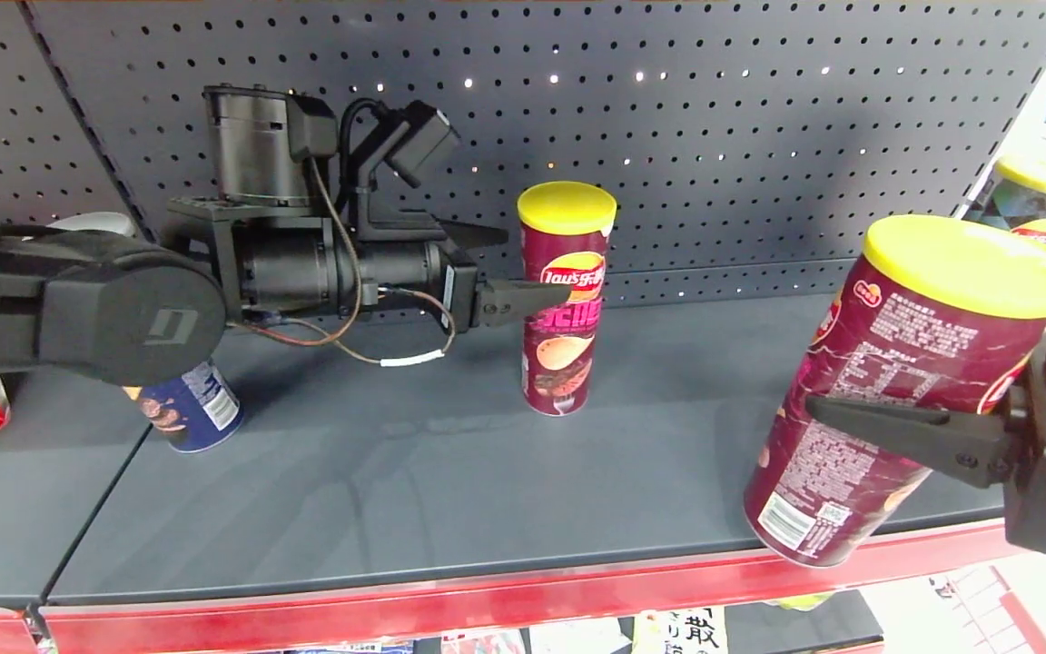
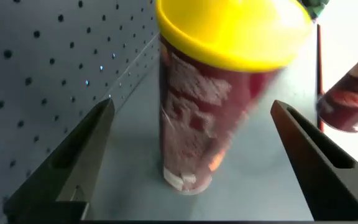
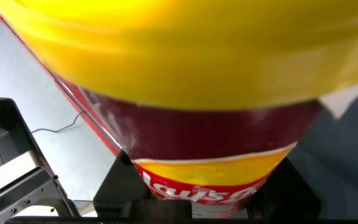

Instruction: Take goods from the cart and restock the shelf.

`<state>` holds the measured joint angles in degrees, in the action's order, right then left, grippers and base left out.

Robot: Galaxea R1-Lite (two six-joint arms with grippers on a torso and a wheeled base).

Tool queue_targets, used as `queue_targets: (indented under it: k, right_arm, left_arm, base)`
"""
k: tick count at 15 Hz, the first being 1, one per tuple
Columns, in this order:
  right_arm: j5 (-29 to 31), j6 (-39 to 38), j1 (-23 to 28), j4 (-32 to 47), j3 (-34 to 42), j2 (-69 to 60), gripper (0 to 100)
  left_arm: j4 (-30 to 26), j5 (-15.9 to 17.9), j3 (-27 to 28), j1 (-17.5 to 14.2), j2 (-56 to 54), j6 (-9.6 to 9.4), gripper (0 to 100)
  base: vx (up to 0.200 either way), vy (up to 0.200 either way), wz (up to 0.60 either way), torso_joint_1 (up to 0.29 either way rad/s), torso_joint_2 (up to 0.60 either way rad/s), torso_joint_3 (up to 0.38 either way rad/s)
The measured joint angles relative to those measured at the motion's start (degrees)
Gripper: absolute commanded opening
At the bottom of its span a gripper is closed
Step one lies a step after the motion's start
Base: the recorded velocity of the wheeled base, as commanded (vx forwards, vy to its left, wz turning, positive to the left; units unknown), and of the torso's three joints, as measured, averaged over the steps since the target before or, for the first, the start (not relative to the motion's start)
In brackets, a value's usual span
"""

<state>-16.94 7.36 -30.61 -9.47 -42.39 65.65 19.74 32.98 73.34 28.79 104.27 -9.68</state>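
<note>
chip can (image 1: pixel 564 300), a slim maroon cylinder with a smooth yellow lid, stands upright toward the back of the matte grey shelf (image 1: pixel 450 490), before the perforated pegboard (image 1: pixel 714 109). left gripper (image 1: pixel 537 262) is spread wide, its dark wedge fingers flanking the can without touching. right gripper (image 1: pixel 859 400) is clamped on a second chip can (image 1: pixel 904 381), tilted at the shelf's right end, its base overhanging the glossy red front edge (image 1: pixel 487 595); its far finger is hidden. blue can (image 1: pixel 192 409) near the left end sits half behind the arm.

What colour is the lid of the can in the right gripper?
Yellow lid; best in head view.
</note>
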Motion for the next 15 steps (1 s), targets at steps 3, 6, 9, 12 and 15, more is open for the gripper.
queue_targets:
  k: [3,6,9,12,15]
  right_arm:
    - [0.0,-0.01,0.11,0.01,-0.13,0.11,0]
    - [0.44,0.0,0.16,0.01,-0.44,0.12,0]
    - [0.69,-0.01,0.27,0.09,-0.89,0.2,0]
    - [0.72,0.0,0.33,0.15,-0.96,0.2,0]
    - [0.72,0.0,0.38,0.2,-0.74,0.26,0]
  left_arm:
    - [0.0,0.17,2.82,0.69,2.32,0.0,100]
    - [-0.01,0.06,3.75,1.52,3.64,0.0,100]
    - [0.23,0.06,4.66,2.05,5.0,-0.11,100]
    - [0.38,0.15,5.72,2.21,6.21,-0.26,0]
    - [2.07,1.23,5.92,2.29,7.41,-1.27,0]
  base:
    - [0.0,0.0,0.0,0.0,0.0,0.0]
    - [0.0,0.0,0.0,0.0,0.0,0.0]
    - [0.0,0.0,0.0,0.0,0.0,0.0]
    - [0.0,0.0,0.0,0.0,0.0,0.0]
    - [0.0,0.0,0.0,0.0,0.0,0.0]
